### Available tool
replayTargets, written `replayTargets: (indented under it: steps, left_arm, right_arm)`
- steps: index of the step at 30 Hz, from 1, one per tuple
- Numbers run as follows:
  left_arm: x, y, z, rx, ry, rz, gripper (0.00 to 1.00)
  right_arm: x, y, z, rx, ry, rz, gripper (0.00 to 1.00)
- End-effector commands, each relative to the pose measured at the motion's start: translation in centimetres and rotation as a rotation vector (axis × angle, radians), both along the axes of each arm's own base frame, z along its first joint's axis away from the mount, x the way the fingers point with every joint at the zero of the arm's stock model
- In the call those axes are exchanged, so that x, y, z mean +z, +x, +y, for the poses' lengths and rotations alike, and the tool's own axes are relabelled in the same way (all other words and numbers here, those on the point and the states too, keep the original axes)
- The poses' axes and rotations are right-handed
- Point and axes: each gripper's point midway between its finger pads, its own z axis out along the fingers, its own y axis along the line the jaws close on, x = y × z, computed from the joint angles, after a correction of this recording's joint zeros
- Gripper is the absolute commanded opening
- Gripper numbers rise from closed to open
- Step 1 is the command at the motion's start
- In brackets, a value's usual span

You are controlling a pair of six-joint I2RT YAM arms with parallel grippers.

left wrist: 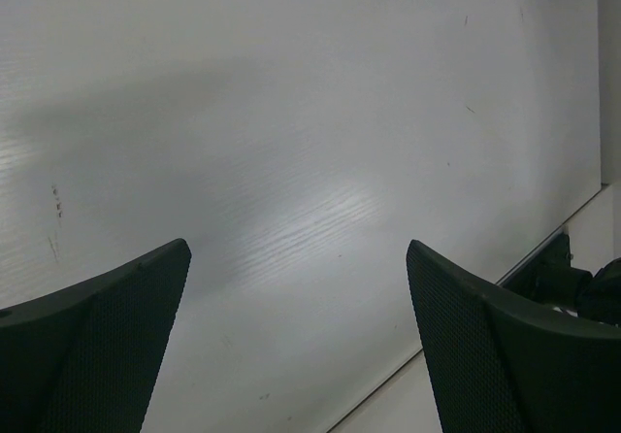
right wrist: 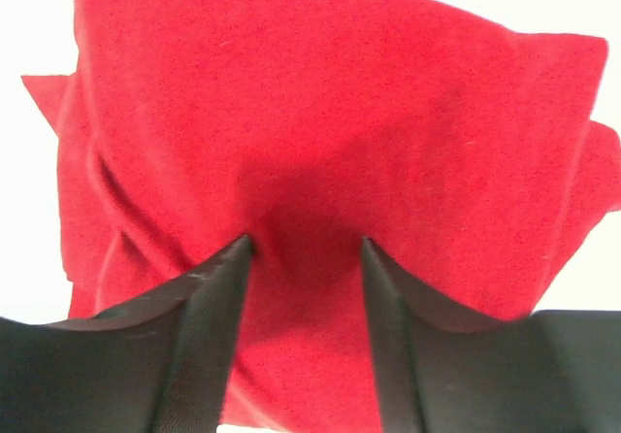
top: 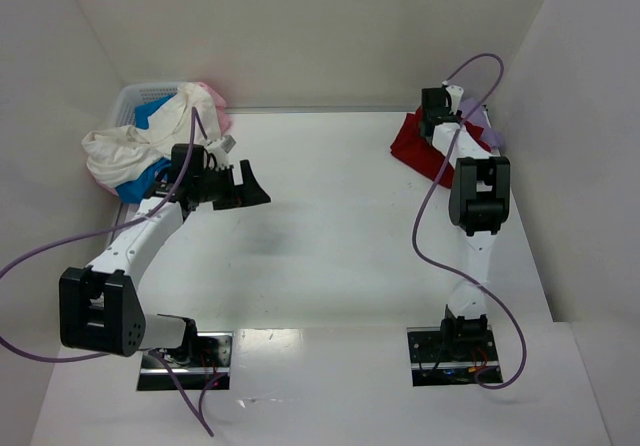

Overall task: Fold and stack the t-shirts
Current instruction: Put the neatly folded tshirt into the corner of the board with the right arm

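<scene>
Left gripper (top: 250, 188) hovering over table (top: 330, 236), jaws spreading wide. Farther right, right gripper (right wrist: 306, 244) opening over a ridge of dark red t-shirt (right wrist: 320, 93). Lavender t-shirt (top: 496, 136) mostly hiding behind right arm (top: 480, 191). Far left, heap of t-shirts (top: 115, 151) spilling over basket (top: 135, 94), lower layers not showing.

Read no text, label, brand, number or sign in any of the three views (looked over close and wide alike, nothing legible)

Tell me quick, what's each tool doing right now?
Left tool: open, holding nothing.
Right tool: half open and opening above the red shirt; firm hold cannot be told.
</scene>
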Motion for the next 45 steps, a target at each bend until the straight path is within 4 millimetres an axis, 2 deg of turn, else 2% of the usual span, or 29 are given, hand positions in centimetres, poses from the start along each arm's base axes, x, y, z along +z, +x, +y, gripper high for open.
replayTargets:
  steps: [1,2,4,5,8,13,15,17,20,21,22,24,25,26,27,28,29,31,32,34,35,37,38,40,41,42,43,44,45]
  left_arm:
    - [1.8,1.2,-0.4,-0.027,-0.025,-0.05,1.0]
    - [1.8,1.2,-0.4,-0.027,-0.025,-0.05,1.0]
    - [1.5,1.2,-0.5,-0.034,-0.03,-0.04,1.0]
    - [2.0,1.4,-0.6,-0.034,-0.031,-0.051,1.0]
    - [2.0,1.6,-0.6,-0.034,-0.031,-0.051,1.0]
    - [2.8,1.9,-0.7,-0.047,-0.034,-0.076,1.0]
    - [3.5,2.0,-0.7,-0.047,-0.035,-0.094,1.0]
    - [4.0,1.8,-0.8,-0.054,-0.042,-0.105,1.0]
    - [4.6,1.6,-1.1,-0.079,-0.055,-0.128,1.0]
    - [5.1,1.3,-1.4,-0.096,-0.069,-0.139,1.0]
    - [5.1,1.3,-1.4,-0.101,-0.064,-0.145,1.0]
    - [5.3,0.8,-2.6,-0.148,-0.071,-0.158,1.0]
    - [5.3,0.6,-2.9,-0.159,-0.072,-0.158,1.0]
    - [5.8,0.7,-3.7,-0.18,-0.076,-0.19,1.0]
    - [6.5,0.7,-4.3,-0.197,-0.092,-0.206,1.0]
    - [6.3,0.8,-4.7,-0.202,-0.1,-0.198,1.0]
    - [6.9,1.2,-5.6,-0.224,-0.105,-0.224,1.0]
    - [7.4,1.7,-6.7,-0.237,-0.124,-0.229,1.0]
    - [7.3,2.4,-7.3,-0.249,-0.127,-0.245,1.0]
    - [8.0,3.1,-8.9,-0.278,-0.143,-0.27,1.0]
    - [7.2,4.0,-9.7,-0.284,-0.139,-0.262,1.0]
    - [7.0,4.8,-11.3,-0.305,-0.144,-0.264,1.0]
    - [6.7,6.1,-12.2,-0.302,-0.151,-0.266,1.0]
    - [6.4,7.2,-13.7,-0.309,-0.154,-0.272,1.0]
    - [5.2,8.2,-14.4,-0.3,-0.151,-0.257,1.0]
    - [5.8,9.3,-15.0,-0.287,-0.142,-0.281,1.0]
    - [5.8,9.8,-15.6,-0.289,-0.142,-0.292,1.0]
    - [4.5,10.3,-16.5,-0.295,-0.133,-0.271,1.0]
    - [4.5,10.6,-17.1,-0.304,-0.135,-0.275,1.0]
  right_arm:
    - [3.6,1.3,-1.6,-0.031,-0.015,-0.08,0.58]
    - [3.5,1.2,-2.7,-0.045,-0.01,-0.08,0.6]
    - [3.0,1.5,-3.3,-0.045,0.002,-0.069,0.64]
    - [1.7,1.3,-3.3,-0.045,0.002,-0.034,0.64]
    - [1.7,1.1,-4.6,-0.075,0.009,-0.039,0.68]
    - [3.6,1.5,-4.7,-0.035,0.007,-0.067,0.75]
    - [3.4,1.7,-4.6,-0.002,0.027,-0.063,0.77]
    - [2.4,1.2,-6.0,-0.02,0.036,-0.036,0.78]
    - [0.9,0.7,-5.7,-0.011,0.047,0.0,0.79]
    - [1.1,0.6,-5.5,-0.009,0.061,-0.006,0.79]
    - [2.2,0.6,-5.5,-0.009,0.059,-0.025,0.79]
    - [2.7,-0.3,-5.3,-0.024,0.077,-0.02,0.86]
    - [5.1,-0.8,-5.0,-0.012,0.083,-0.052,0.87]
    - [6.5,-1.0,-4.8,-0.003,0.087,-0.08,0.88]
    - [6.6,-2.0,-4.5,0.007,0.095,-0.079,0.9]
    - [7.9,-2.3,-3.9,0.027,0.118,-0.114,0.91]
    - [11.6,-3.1,-3.5,0.049,0.123,-0.188,0.93]
    - [12.6,-4.2,-2.1,0.11,0.161,-0.215,0.94]
    - [15.3,-5.0,-1.7,0.131,0.164,-0.269,0.94]
    - [15.7,-6.1,-0.1,0.175,0.165,-0.268,0.96]
    - [15.9,-6.7,0.0,0.174,0.166,-0.26,0.97]
    - [17.0,-8.4,1.0,0.199,0.174,-0.268,0.98]
    - [17.2,-9.1,1.6,0.204,0.183,-0.268,1.0]
    - [18.2,-11.1,1.9,0.208,0.176,-0.288,1.0]
    - [18.6,-11.7,1.7,0.185,0.175,-0.3,1.0]
    - [18.3,-12.4,1.5,0.177,0.171,-0.295,1.0]
    - [19.2,-13.0,1.6,0.174,0.176,-0.319,1.0]
    - [19.2,-13.3,1.6,0.174,0.176,-0.321,1.0]
    - [18.1,-13.8,1.6,0.172,0.178,-0.297,1.0]
